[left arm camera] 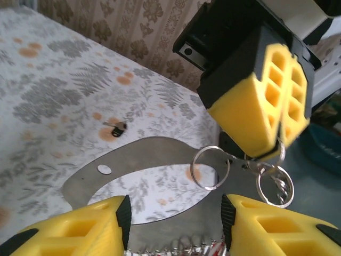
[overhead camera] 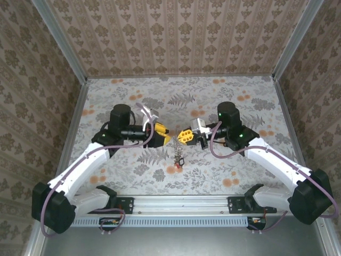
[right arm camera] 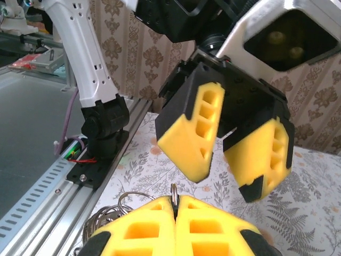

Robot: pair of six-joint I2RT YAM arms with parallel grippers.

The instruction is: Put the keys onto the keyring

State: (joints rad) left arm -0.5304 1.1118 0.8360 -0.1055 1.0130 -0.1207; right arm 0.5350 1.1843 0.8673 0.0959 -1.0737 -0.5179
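Although tip to tip above mid-counter [overhead camera: 133,101], no contact between left fingers [overhead camera: 164,136] and right fingers [overhead camera: 185,137].

Left fingers: about half open, gripping nothing visible. Clean gap between the pads in the right wrist view.

Beyond them, off to the left on the counter: small black key [left arm camera: 118,128]. Lies flat on an orange flower print, well apart from everything else.

Straight ahead of the left gap: keyring [left arm camera: 144,153], a flat grey loop. Hangs in the air, broadside to the left wrist camera, long axis across the gap from pad to pad. Dips at its lower edge between the left pads; cannot tell if touching.

Right of that: small split rings [left arm camera: 210,168], overlapping the keyring's right end and leading up into the right fingertips.

Right fingers: fully shut, pinching a thin ring, its edge just proud of the seam in the right wrist view. Appears to carry the whole assembly.

Keys [overhead camera: 178,156]: dangling in a bunch with the rings below the right fingers, between the two arms. Too small to sort by colour.

Relation that matters: loop dead ahead of the left fingers, band crosswise to them, already within reach. Left arm nearer the free side; right arm busy holding.

Probably calls for a short straight advance and a pinch on the band, to steady it for threading. Risk: swinging loop slipping past the pads.
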